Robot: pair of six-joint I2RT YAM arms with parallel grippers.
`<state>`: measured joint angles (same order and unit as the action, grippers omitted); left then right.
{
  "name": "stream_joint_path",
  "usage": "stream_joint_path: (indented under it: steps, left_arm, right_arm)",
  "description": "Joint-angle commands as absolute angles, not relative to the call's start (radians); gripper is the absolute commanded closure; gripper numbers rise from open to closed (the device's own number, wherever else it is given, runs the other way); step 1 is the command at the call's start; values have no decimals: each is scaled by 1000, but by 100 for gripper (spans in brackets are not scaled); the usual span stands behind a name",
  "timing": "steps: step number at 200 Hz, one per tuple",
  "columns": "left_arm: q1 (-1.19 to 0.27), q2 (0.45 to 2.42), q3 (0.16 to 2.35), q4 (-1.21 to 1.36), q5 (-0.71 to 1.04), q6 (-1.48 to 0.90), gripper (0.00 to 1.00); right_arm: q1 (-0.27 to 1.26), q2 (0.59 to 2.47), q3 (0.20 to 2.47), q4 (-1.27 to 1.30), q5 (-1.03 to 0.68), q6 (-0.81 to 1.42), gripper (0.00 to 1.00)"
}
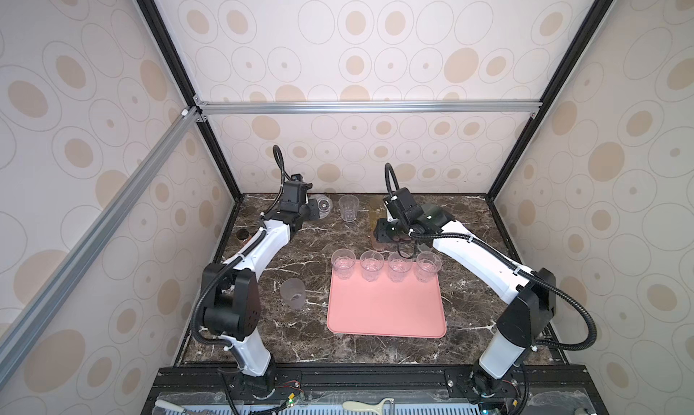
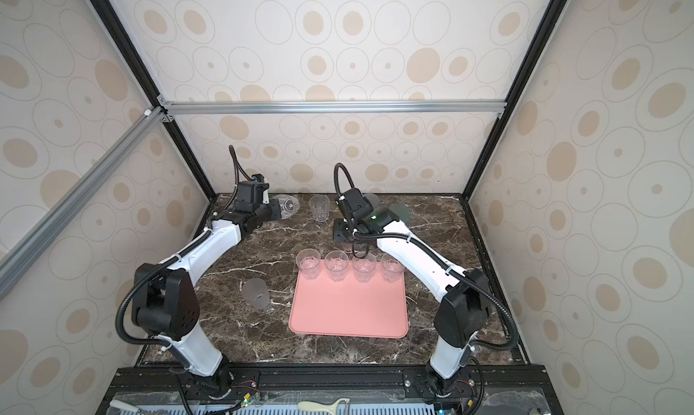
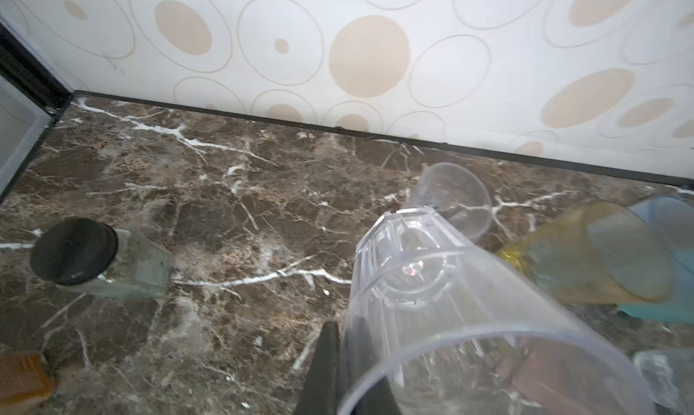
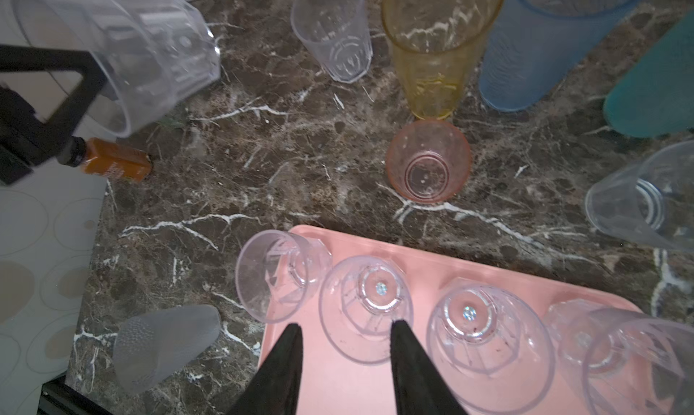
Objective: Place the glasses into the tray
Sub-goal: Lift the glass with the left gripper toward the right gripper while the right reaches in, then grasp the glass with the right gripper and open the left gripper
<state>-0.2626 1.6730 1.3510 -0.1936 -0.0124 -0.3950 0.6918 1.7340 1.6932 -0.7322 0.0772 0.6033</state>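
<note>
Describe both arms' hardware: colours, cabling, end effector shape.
The left arm and right arm have white link shells and black joint housings. A black corrugated cable runs outside each, held by white zip ties. The right end effector has black tapered fingers.

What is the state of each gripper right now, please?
Left gripper: closed, fingers pinching the rim of a clear ribbed glass, which is held tilted.
Right gripper: open, holding nothing.

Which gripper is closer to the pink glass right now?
The right. The right gripper hovers open over the far edge of the tray, just short of the pink glass; the left gripper is away at the far left, holding a clear ribbed glass.
</note>
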Motion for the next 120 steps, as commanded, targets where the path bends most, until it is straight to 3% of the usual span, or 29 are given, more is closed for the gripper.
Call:
stream_joint_path:
  steps: [1,71,120]
  left_arm:
    - [-334,1592,1257,-128,-21,-494,95]
    - [-477,1403,1098,-140,-9,-616,96]
    - [-504,1350,1065,-159,29,-661,96]
  right_arm:
    - [752,1782,1791,-753,191,581,58]
    - [893,1899,1992,-839,388,468,58]
    - [915,1943,2007,-868,499,426,61]
